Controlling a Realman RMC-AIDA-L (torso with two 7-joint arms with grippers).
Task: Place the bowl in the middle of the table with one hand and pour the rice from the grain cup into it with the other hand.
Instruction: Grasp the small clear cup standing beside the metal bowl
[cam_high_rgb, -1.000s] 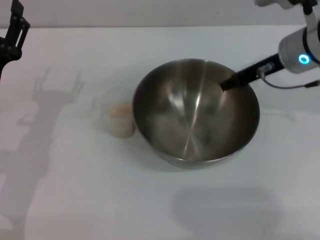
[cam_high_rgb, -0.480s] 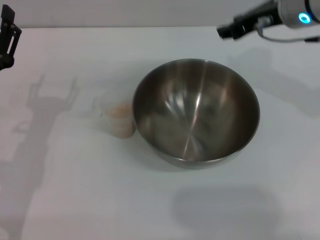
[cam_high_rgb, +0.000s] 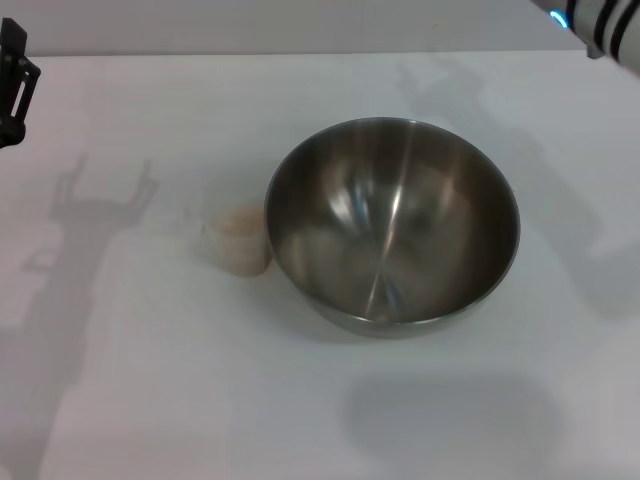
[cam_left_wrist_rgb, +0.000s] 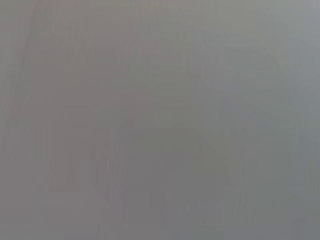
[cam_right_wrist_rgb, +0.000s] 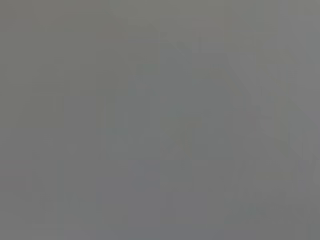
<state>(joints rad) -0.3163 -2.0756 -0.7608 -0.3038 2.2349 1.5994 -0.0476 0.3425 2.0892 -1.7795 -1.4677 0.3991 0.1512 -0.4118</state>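
Observation:
The steel bowl (cam_high_rgb: 392, 225) stands upright near the middle of the white table (cam_high_rgb: 180, 390), with nothing inside it. Touching its left side is the small clear grain cup (cam_high_rgb: 240, 243), upright, with pale rice (cam_high_rgb: 240, 226) in it. My left gripper (cam_high_rgb: 12, 82) shows only as a dark part at the far left edge, well away from the cup and holding nothing that I can see. Of my right arm (cam_high_rgb: 605, 20) just a piece of the wrist shows in the top right corner, and its gripper is out of view. Both wrist views are plain grey.
The table's far edge (cam_high_rgb: 300, 53) runs along the top of the head view. Arm shadows fall on the table at the left and at the upper right.
My right gripper has lifted out of the bowl and drawn back up and to the right, out of view. The bowl and cup have stayed put. The left gripper has barely moved.

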